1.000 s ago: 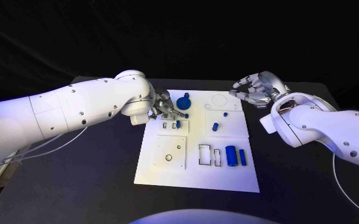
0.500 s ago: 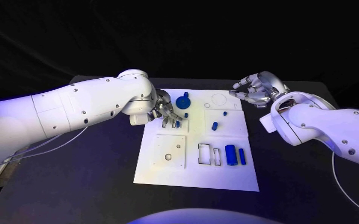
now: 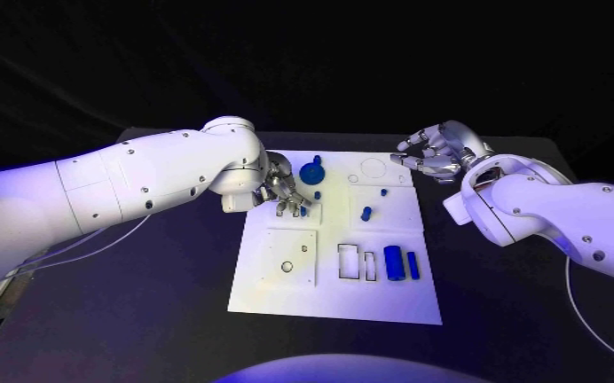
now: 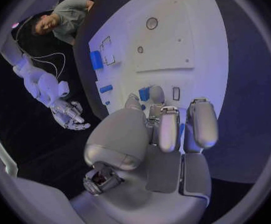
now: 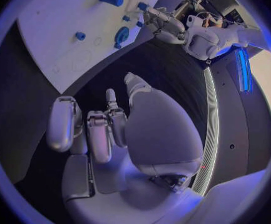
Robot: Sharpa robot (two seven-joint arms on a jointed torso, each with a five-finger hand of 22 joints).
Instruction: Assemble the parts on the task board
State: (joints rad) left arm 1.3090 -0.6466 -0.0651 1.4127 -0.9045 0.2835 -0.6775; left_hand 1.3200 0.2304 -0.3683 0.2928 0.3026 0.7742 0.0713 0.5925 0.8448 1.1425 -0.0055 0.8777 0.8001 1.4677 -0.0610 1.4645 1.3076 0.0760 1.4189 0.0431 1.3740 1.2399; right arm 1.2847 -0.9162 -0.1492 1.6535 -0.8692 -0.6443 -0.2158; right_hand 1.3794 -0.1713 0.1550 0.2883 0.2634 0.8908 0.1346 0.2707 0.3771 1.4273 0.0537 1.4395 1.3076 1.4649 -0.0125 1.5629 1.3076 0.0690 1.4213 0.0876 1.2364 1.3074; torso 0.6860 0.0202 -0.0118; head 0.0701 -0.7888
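The white task board (image 3: 292, 290) lies mid-table. My left hand (image 3: 284, 192) hovers over its far-left part, fingers curled down. In the left wrist view a fingertip (image 4: 157, 95) and the thumb stand on either side of a small blue part (image 4: 144, 93); I cannot tell whether they grip it. That part (image 3: 303, 211) stands by the fingertips. A round blue part (image 3: 313, 173) lies just beyond. My right hand (image 3: 435, 157) hangs off the board's far-right corner, fingers curled in on nothing (image 5: 104, 129).
A blue peg (image 3: 366, 214) and a tiny blue part (image 3: 384, 193) sit on the board's right half. A blue cylinder (image 3: 393, 263) and a blue bar (image 3: 412, 264) lie nearer me, beside two rectangular slots (image 3: 350, 261). A square plate (image 3: 290, 261) has a round hole.
My left hand has shifted slightly toward the small blue part on the board. The right hand has barely moved.
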